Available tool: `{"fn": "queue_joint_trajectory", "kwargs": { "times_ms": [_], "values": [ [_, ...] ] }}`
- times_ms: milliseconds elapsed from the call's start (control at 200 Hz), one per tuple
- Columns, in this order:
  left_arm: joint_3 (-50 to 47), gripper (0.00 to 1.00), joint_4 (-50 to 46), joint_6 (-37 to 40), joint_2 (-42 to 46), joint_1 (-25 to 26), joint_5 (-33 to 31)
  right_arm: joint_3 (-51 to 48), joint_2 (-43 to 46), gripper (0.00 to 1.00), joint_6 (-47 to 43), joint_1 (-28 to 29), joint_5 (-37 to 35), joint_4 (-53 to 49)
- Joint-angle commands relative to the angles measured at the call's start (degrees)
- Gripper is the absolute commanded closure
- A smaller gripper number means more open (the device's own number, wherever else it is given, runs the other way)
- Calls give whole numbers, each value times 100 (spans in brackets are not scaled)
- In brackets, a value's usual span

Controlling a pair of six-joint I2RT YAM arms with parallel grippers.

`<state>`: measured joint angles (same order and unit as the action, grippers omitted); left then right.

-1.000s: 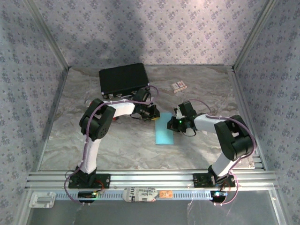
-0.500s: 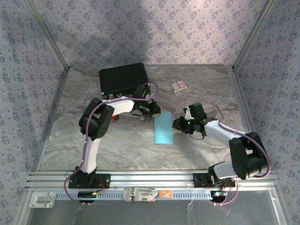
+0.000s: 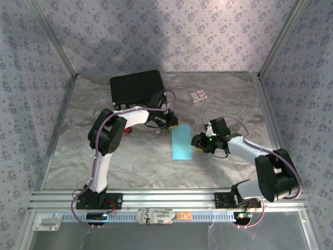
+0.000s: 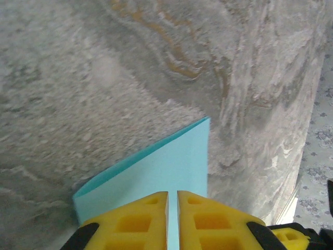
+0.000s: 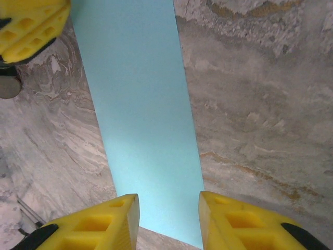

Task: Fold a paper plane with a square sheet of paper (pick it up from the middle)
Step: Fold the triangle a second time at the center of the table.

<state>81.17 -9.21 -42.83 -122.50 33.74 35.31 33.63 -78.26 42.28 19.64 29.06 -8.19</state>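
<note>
The square sheet of paper (image 3: 181, 143) lies on the marbled table as a long light cyan rectangle, folded in two, with a doubled edge seen in the left wrist view (image 4: 166, 166). My left gripper (image 3: 170, 123) is shut, its tips (image 4: 172, 208) down on the sheet's far end; whether they pinch it or only press on it I cannot tell. My right gripper (image 3: 196, 140) hangs just right of the sheet's right edge. Its jaws (image 5: 169, 208) stand open over the paper (image 5: 140, 104) with nothing between them. The left gripper's yellow fingers (image 5: 31, 26) sit at the paper's far corner.
A black case (image 3: 137, 86) lies at the back left, close behind the left gripper. A small patterned card box (image 3: 197, 96) sits at the back centre. Patterned walls close in three sides, and an aluminium rail (image 3: 166, 198) runs along the near edge.
The right gripper has drawn back to the right off the paper and opened from shut, its arm swinging outward. The left gripper has stayed shut at the sheet's far end.
</note>
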Motion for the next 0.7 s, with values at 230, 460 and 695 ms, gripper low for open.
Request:
{"fn": "queue_joint_trajectory", "kwargs": {
  "times_ms": [230,460,695],
  "values": [
    [-563,89,130,112,-196,-62,7,-236,-27,56,401,121,290,-150],
    [-716,89,245,47,-152,-71,11,-269,-186,55,540,266,417,-41],
    [-712,89,262,8,-134,-76,-2,-387,-243,55,662,369,359,51]
  ]
}}
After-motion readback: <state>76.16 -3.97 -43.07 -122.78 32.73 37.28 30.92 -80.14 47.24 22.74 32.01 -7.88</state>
